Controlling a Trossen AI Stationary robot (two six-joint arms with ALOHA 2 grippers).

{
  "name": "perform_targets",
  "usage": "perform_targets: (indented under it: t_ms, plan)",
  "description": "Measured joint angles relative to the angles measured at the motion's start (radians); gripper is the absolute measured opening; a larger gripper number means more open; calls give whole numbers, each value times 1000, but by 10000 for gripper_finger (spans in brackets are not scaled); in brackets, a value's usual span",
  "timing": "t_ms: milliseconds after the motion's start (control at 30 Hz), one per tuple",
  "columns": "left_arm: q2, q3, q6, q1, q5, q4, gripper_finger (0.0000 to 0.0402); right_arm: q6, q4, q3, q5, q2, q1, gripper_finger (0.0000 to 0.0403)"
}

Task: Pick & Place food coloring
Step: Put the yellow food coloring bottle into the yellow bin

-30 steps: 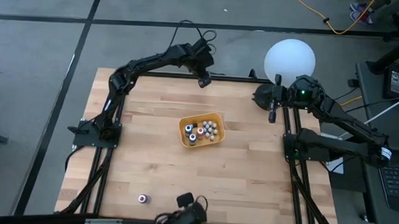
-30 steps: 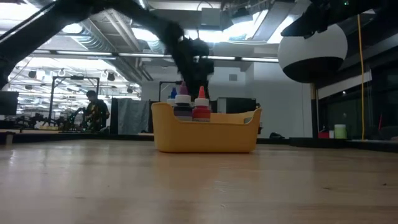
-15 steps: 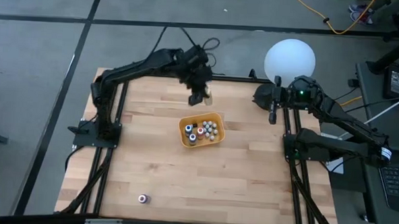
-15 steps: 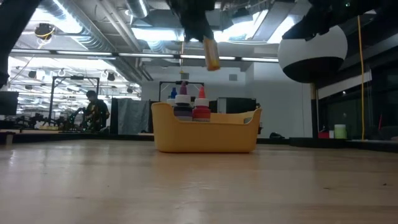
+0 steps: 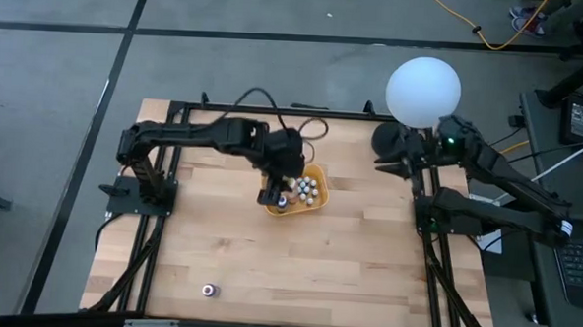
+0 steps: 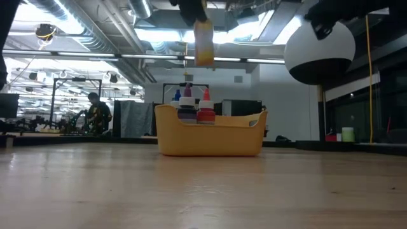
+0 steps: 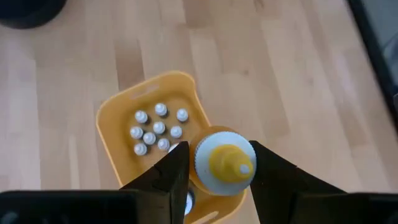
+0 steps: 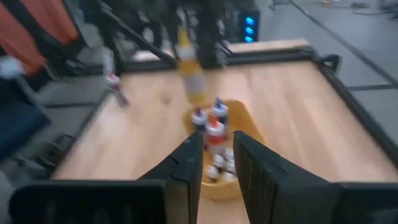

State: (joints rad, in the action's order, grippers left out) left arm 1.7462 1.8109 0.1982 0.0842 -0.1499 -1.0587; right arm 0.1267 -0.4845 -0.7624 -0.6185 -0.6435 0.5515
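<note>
An orange-yellow tray sits mid-table with several small food coloring bottles standing in it, their white caps up; blue and red ones rise above its rim. My left gripper hovers over the tray's left part, shut on a yellow food coloring bottle. Another bottle stands alone near the table's front edge. My right gripper is moving at the far right by the lamp, fingers apart with nothing between them. My left gripper pinches the yellow bottle's upper body, just under its white collar, between its two fingers, one on each side. The fingers come from above, slanting down. The bottle hangs below them roughly upright, yellow tip up, lifted clear above the tray.
A big white globe lamp stands off the table's far right corner, beside my right arm. Black frame rails run along the table's edges. Bare wood lies all around the tray.
My left gripper has swung from the table's far edge toward the near edge and risen, carrying the yellow bottle until it hangs over the tray. The bottle, tilted half a second ago, now hangs nearly upright. My right gripper has turned and moved a little.
</note>
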Motion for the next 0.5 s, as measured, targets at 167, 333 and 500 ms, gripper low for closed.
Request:
perform_targets:
  t_ms: [167,333,500]
  plan:
    - [0,-91,-21,-44,63,102,129,-158,37,0,75,120,-136,91]
    - [6,-108,-74,-46,79,149,129,-175,124,0,321,198,-349,89]
    - [10,-108,-116,-22,84,214,130,-120,371,155,515,160,-566,76]
